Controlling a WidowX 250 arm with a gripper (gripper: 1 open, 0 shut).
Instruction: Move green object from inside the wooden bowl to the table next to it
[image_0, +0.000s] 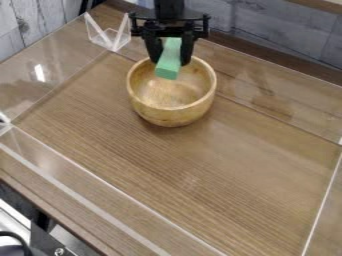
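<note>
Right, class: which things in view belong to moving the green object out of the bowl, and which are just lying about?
Part of the job:
- flat light-green block
- round tan wooden bowl
- black gripper
- brown wood-grain table

Just lying about:
- clear plastic piece by the far left edge
- black cable at the lower left
</note>
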